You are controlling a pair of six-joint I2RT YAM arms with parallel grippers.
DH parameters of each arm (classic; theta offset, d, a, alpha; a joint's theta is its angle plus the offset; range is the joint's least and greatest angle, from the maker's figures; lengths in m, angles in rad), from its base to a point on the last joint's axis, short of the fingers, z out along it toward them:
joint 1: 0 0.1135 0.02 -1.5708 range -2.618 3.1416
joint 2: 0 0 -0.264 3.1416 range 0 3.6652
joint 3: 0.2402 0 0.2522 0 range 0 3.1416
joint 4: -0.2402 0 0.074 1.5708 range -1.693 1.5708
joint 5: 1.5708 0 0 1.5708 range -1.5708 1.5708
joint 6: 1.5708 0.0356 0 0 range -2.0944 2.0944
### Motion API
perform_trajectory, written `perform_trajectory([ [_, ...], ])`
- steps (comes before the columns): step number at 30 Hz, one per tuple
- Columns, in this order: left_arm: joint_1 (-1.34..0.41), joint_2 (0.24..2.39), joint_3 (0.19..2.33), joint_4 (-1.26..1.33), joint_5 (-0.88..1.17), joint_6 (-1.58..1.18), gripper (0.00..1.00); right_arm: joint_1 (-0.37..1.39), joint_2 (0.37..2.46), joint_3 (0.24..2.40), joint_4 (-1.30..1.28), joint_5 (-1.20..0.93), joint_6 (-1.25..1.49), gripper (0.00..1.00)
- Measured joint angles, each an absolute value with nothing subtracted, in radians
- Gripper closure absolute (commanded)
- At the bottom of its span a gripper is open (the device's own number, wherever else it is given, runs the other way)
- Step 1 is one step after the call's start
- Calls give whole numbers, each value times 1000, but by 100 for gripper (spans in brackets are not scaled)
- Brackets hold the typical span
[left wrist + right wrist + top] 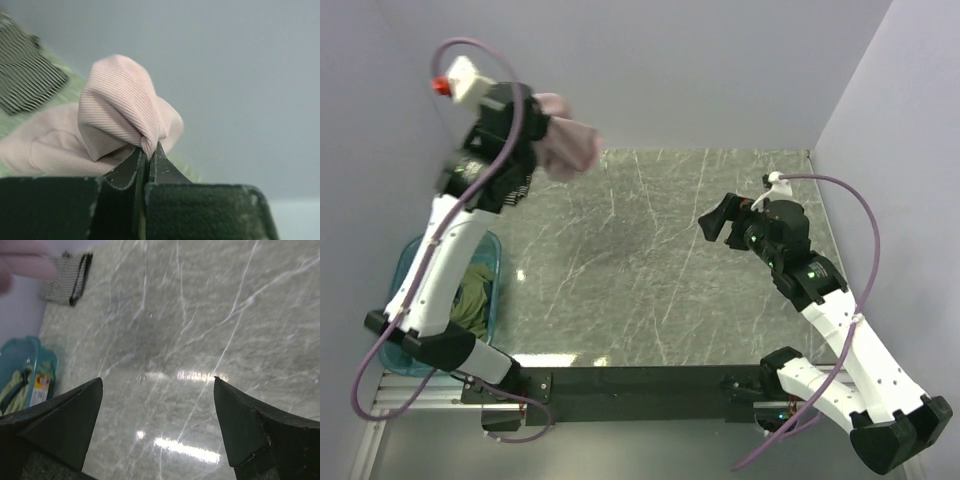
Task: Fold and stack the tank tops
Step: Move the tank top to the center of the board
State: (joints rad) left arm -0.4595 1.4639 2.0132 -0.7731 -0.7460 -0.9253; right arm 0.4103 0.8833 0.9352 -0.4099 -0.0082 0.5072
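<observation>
The left gripper (148, 150) is pinching shut on the ribbed dusty mauve-pink tank top (120, 105), holding it bunched above the grey marbled counter's (670, 250) far-left corner. The right gripper (158, 380) is hovering wide open and empty over the counter's right side.

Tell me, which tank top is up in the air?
The pink one: the left gripper pinches it above the table. The striped one lies on the table, and the green one sits in the tub.
</observation>
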Motion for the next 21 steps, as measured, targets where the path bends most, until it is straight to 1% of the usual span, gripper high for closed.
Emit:
perform_trajectory([
  [3,-574,1523,2009,-739,-746,-897,99,410,873,970,-413,54,513,2],
  [7,-675,1549,1848,-661,-694,-876,99,410,851,981,-413,126,524,2],
  [8,-695,1549,1781,-631,-660,-872,84,410,846,981,-413,140,525,2],
  [9,-713,1549,1707,-592,-622,-864,75,410,843,981,-413,152,527,2],
  [10,-723,1548,1639,-558,-584,-862,70,410,841,980,-412,160,529,2],
  [11,-731,1549,1584,-542,-552,-857,53,410,840,979,-412,167,530,2],
  [12,-735,1553,1525,-525,-513,-849,46,410,841,974,-407,169,531,2],
  [14,-728,1557,1439,-511,-451,-848,37,410,847,956,-399,165,531,2],
  [16,-702,1557,1393,-491,-398,-846,34,411,858,925,-383,146,531,2],
  [19,-633,1542,1354,-450,-330,-847,36,434,893,856,-354,117,533,2],
  [21,-577,1511,1317,-429,-303,-850,40,479,929,807,-343,112,538,3],
])
